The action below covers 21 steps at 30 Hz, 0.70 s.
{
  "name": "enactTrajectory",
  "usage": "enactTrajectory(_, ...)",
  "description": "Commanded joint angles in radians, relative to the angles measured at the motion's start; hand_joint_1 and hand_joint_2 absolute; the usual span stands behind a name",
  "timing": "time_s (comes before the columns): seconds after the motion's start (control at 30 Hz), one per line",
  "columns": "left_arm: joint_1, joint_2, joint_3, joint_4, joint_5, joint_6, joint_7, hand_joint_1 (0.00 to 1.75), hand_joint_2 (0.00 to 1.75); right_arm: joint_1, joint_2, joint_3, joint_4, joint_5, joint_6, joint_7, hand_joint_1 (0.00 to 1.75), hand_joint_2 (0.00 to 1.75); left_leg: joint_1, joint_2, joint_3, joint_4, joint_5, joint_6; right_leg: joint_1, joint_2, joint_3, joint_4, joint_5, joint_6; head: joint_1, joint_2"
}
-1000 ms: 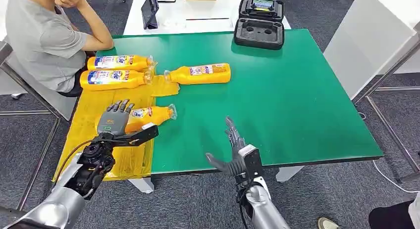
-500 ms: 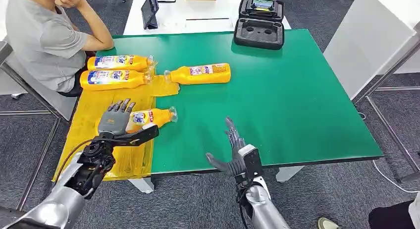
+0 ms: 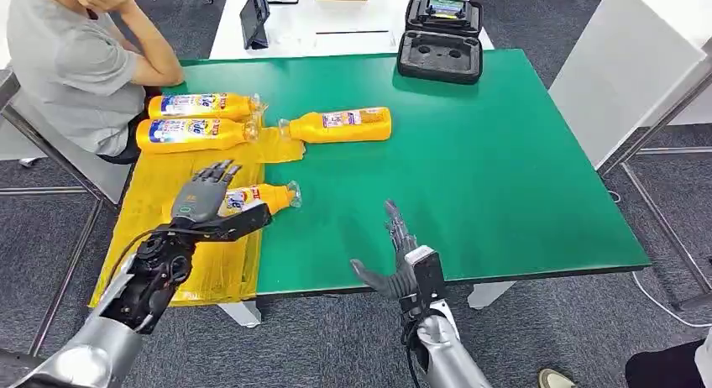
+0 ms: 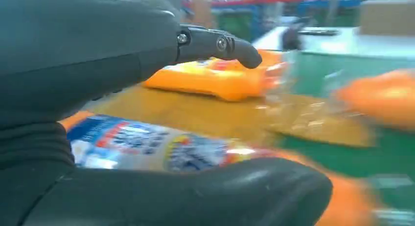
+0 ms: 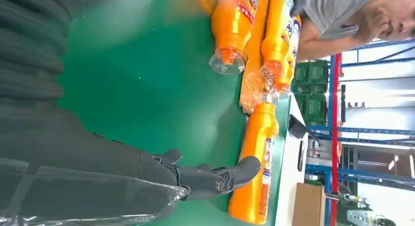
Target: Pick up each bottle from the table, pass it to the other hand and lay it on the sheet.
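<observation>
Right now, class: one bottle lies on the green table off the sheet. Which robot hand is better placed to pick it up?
Probably the right hand: it is open and holds nothing, while the left hand hovers over a bottle at the sheet. The loose bottle lies far from both.

Both your hands hang open.
Your left hand (image 3: 201,200) sits at 9 o'clock, fingers spread; your right hand (image 3: 396,258) at 6, empty.

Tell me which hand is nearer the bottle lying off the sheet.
Right. The right hand sits at the near table edge below the bottle; the left hand is over the sheet.
</observation>
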Motion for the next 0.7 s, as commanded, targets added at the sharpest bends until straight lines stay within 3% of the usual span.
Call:
enactTrajectory(0.03, -0.010, 0.023, -0.017, -0.084, 0.020, -0.023, -0.014, 0.00, 0.00, -0.025, -0.017, -0.006, 0.036, -0.007, -0.001, 0.005, 0.00, 1.75, 0.000, 0.001, 0.002, 0.000, -0.001, 0.000, 0.000, 0.000, 0.002, 0.000, 0.000, 0.000, 0.000, 0.000)
enactTrajectory(0.37, -0.010, 0.023, -0.017, -0.084, 0.020, -0.023, -0.014, 0.00, 0.00, -0.025, -0.017, -0.006, 0.036, -0.007, -0.001, 0.005, 0.00, 1.75, 0.000, 0.001, 0.003, -0.001, -0.001, 0.000, 0.000, 0.000, 0.003, -0.001, -0.001, 0.000, 0.000, 0.000)
enactTrajectory(0.47, -0.006, 0.013, 0.004, -0.101, 0.172, -0.031, -0.101, 0.00, 0.00, -0.027, -0.015, -0.005, 0.039, -0.006, -0.002, 0.005, 0.00, 1.75, 0.000, 0.001, 0.004, -0.001, -0.001, 0.000, 0.000, 0.000, 0.004, -0.001, -0.001, 0.000, 0.000, 0.000)
enactTrajectory(0.7, 0.140, 0.017, 0.031, -0.296, 0.449, -0.061, -0.207, 0.00, 0.00, -0.002, -0.016, -0.007, 0.006, -0.001, -0.001, 0.005, 0.00, 1.75, 0.000, 0.003, 0.004, -0.001, -0.001, 0.000, 0.000, 0.001, 0.004, -0.001, -0.001, 0.000, 0.000, 0.000)
